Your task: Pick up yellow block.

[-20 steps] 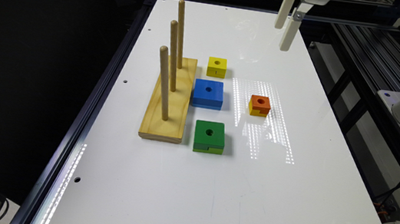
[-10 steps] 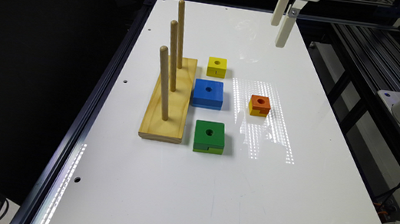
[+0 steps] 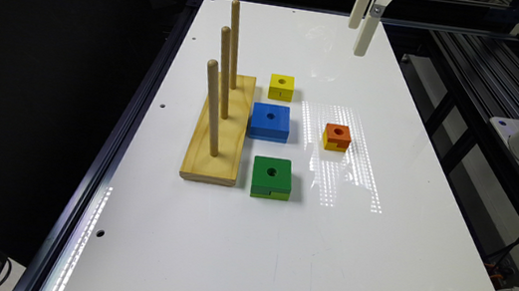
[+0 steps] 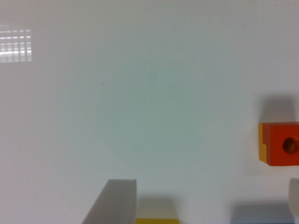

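Observation:
The yellow block (image 3: 281,87), small with a round hole in its top, rests on the white table (image 3: 276,248) beside the far end of the wooden peg base. In the wrist view a thin strip of the yellow block (image 4: 157,220) shows at the frame's edge. My gripper (image 3: 356,40) hangs high over the far part of the table, off to the exterior view's right of the block and well apart from it. It is open and holds nothing. One finger (image 4: 114,203) shows in the wrist view close to the yellow strip.
A wooden base with three upright pegs (image 3: 220,135) stands at the exterior view's left of the blocks. A blue block (image 3: 270,122) and a green block (image 3: 272,177) line up nearer than the yellow one. An orange-topped block (image 3: 337,136) (image 4: 280,143) sits apart to the right.
The gripper has drifted slightly toward the exterior view's left above the far table end. The blocks have not moved.

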Tool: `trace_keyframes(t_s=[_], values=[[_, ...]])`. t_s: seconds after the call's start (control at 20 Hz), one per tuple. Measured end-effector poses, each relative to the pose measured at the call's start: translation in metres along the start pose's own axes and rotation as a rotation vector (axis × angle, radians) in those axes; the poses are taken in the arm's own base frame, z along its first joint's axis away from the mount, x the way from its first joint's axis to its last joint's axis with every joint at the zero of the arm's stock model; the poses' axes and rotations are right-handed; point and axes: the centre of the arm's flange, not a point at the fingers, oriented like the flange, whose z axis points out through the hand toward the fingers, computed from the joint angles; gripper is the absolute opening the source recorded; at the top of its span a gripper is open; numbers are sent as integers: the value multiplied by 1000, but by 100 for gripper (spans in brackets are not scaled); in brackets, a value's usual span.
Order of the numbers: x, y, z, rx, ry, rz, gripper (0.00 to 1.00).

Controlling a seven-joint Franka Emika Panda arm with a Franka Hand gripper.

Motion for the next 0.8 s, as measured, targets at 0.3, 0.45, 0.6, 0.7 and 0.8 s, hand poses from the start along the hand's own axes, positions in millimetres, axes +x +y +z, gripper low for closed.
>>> trace_keyframes(t_s=[0.3, 0.45, 0.6, 0.7, 0.8], values=[[10, -3, -1, 2, 4, 1, 100], [24, -3, 1, 1, 4, 0, 100], [34, -5, 5, -3, 0, -1, 100], [37, -7, 7, -5, -3, -1, 100], [39, -9, 7, -5, -3, -1, 100]])
